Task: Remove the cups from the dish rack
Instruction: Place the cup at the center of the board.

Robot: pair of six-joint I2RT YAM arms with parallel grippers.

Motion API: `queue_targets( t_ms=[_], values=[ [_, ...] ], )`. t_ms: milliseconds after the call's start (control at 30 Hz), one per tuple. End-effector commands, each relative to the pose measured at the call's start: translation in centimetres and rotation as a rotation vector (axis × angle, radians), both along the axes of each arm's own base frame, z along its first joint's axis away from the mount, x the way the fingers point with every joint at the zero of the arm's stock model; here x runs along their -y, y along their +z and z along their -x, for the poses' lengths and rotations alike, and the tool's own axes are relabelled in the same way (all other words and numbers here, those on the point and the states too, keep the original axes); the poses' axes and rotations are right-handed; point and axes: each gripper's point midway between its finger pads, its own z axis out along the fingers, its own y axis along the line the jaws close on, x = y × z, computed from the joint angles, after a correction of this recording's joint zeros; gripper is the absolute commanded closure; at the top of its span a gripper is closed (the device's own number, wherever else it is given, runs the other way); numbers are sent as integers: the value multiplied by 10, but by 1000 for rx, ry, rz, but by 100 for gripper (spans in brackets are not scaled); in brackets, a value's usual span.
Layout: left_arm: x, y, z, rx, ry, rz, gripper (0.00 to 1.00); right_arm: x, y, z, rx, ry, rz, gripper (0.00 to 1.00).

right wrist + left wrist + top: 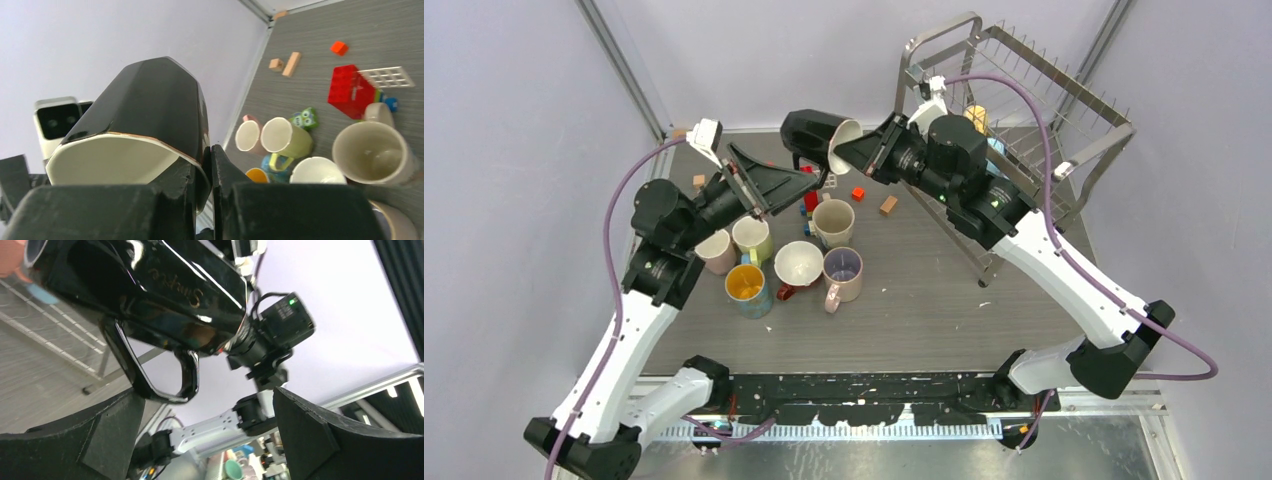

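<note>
Gripping blk mug [812,133] rim: R end effector [848,152]

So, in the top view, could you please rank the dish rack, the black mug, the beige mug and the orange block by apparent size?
Largest: dish rack.
Then black mug, then beige mug; the black one is held up nearer the camera.
Smallest: orange block.

mug cluster [798,264] crowds left; tabletop [934,310] right open.
</note>
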Motion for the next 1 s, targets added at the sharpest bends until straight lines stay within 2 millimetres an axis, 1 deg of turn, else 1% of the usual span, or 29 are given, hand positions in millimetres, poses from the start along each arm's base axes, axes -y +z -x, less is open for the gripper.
queue_targets(
  t_ms=[0,167,333,600,700,800,967],
  values=[
    [-16,-8,16,82,78,-171,0,35,68,10,154,-104,-46,99],
    [-26,-18,21,101,124,-276,0,49,35,4,104,-163,120,99],
    [-29,-31,23,91,121,-335,0,64,0,0,54,-219,302,99],
    [-32,-39,24,100,130,-388,0,89,-62,-2,-31,-291,640,99],
    [-32,-41,23,102,129,-399,0,90,-84,-4,-65,-284,740,99],
    [-31,-44,23,101,119,-404,0,84,-110,-10,-107,-258,823,99],
    [-29,-47,21,99,109,-409,0,77,-142,-23,-145,-241,912,99]
  ],
)
